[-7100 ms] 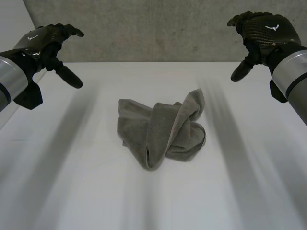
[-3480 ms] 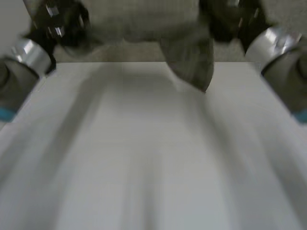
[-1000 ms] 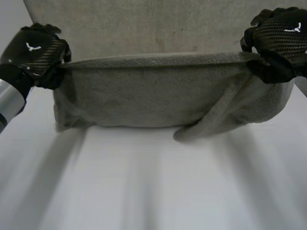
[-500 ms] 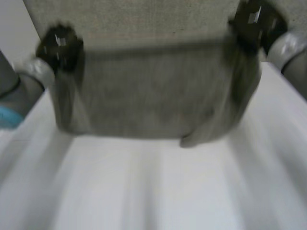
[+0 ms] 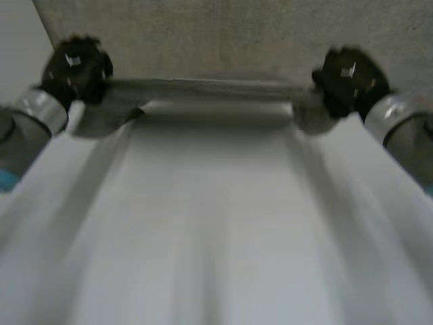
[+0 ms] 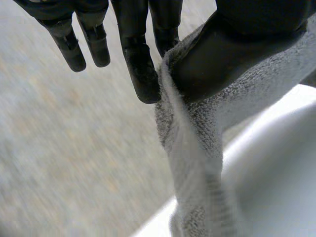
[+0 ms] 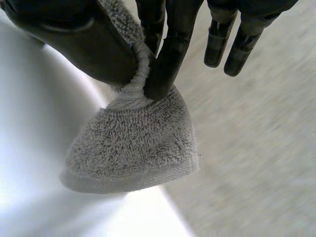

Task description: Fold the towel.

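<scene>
Towel (image 5: 210, 101) spans the far edge of the white table (image 5: 216, 223) as a narrow grey band, drawn between the two hands. The left hand (image 5: 76, 68) grips its left end. In the left wrist view, thumb and one finger pinch the cloth's edge, and the other fingers (image 6: 69, 44) are straight and clear of it. The right hand (image 5: 350, 80) grips the right end the same way, thumb against a finger. A short corner of towel pokes out past the pinch, and the remaining fingers (image 7: 217, 44) hang free beside it.
</scene>
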Robot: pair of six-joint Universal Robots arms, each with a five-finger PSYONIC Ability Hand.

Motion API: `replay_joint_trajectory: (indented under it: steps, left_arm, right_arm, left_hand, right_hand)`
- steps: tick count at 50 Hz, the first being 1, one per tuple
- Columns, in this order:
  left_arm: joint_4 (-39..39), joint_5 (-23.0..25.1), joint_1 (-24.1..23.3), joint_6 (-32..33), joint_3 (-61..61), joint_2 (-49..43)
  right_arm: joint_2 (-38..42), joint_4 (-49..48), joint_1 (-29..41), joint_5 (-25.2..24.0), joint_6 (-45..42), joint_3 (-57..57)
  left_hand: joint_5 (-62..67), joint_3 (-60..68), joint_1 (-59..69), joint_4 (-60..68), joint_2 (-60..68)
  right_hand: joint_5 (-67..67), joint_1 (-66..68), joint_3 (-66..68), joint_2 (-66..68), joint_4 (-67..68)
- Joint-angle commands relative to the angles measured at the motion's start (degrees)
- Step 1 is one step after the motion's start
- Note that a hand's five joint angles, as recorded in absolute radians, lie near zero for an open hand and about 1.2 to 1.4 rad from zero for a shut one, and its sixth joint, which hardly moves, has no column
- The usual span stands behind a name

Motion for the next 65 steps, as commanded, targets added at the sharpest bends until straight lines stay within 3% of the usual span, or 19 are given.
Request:
replay_joint_trajectory:
  steps: [1, 9, 14, 17, 21, 26, 33, 39, 45, 52, 65]
  left_arm:
    - [3.41, 1.10, 0.68, 6.76, -13.65, 2.55]
    - [2.00, 3.91, 2.52, 8.52, -24.38, 14.85]
    - [-0.28, 7.06, 7.87, 8.61, -32.54, 29.93]
    - [-1.60, 9.00, 10.33, 8.35, -33.17, 34.35]
    - [-2.74, 10.24, 11.93, 8.43, -32.29, 34.19]
    - [-3.18, 10.41, 11.84, 8.52, -30.44, 27.25]
    - [-3.80, 9.71, 6.48, 8.70, -25.00, 13.12]
    - [-3.80, 9.71, 6.13, 12.81, -22.80, 7.57]
    - [-3.71, 9.53, 6.30, 17.65, -20.25, 3.35]
    - [-3.45, 9.01, 5.51, 17.93, -15.59, -1.14]
    - [-3.45, 3.21, 2.35, 17.75, -1.98, -13.17]
  right_arm:
    - [-0.44, -1.36, -2.07, -2.52, -0.42, 13.28]
    - [-10.54, -1.28, -4.53, -6.38, -0.68, 23.92]
    - [-26.85, 2.66, -11.80, -10.67, 0.02, 28.84]
    - [-30.92, 6.18, -16.29, -14.97, -0.07, 27.97]
    - [-30.67, 8.13, -18.60, -19.39, -0.07, 26.03]
    - [-23.02, 8.74, -18.77, -21.85, -0.42, 24.01]
    - [-11.09, 8.66, -13.33, -17.29, -3.13, 18.04]
    - [-3.88, 9.09, -11.92, -13.07, -6.83, 11.19]
    - [1.66, 8.92, -10.60, -12.10, -6.75, 6.35]
    - [6.59, 8.48, -7.79, -9.20, -6.66, 2.21]
    - [18.63, 4.71, -4.98, -4.89, -6.92, -7.01]
  left_hand:
    - [1.76, -3.29, 5.94, -3.76, 2.48]
    - [1.76, -3.29, 5.94, -3.76, 2.48]
    - [1.76, -3.29, 5.94, -3.76, 2.48]
    - [1.76, -3.29, 5.94, -3.76, 2.48]
    - [1.76, -3.29, 5.94, -3.76, 2.48]
    - [1.76, -3.29, 5.94, -3.76, 2.48]
    - [1.76, -3.29, 5.94, -3.76, 2.48]
    - [1.76, -3.29, 5.94, -3.76, 2.48]
    - [1.76, -3.29, 5.94, -3.76, 2.48]
    - [1.76, -3.29, 5.94, -3.76, 2.48]
    - [1.76, -3.29, 5.94, -3.76, 2.48]
  right_hand:
    - [2.18, 5.06, -2.99, 3.55, -4.35]
    - [2.18, 5.06, -2.99, 3.55, -4.35]
    - [2.18, 5.06, -2.99, 3.55, -4.35]
    - [2.18, 5.06, -2.99, 3.55, -4.35]
    - [2.18, 5.06, -2.99, 3.55, -4.35]
    - [2.18, 5.06, -2.99, 3.55, -4.35]
    - [2.18, 5.06, -2.99, 3.55, -4.35]
    - [2.18, 5.06, -2.99, 3.55, -4.35]
    - [2.18, 5.06, -2.99, 3.55, -4.35]
    - [2.18, 5.06, -2.99, 3.55, -4.35]
    - [2.18, 5.06, -2.99, 3.55, -4.35]
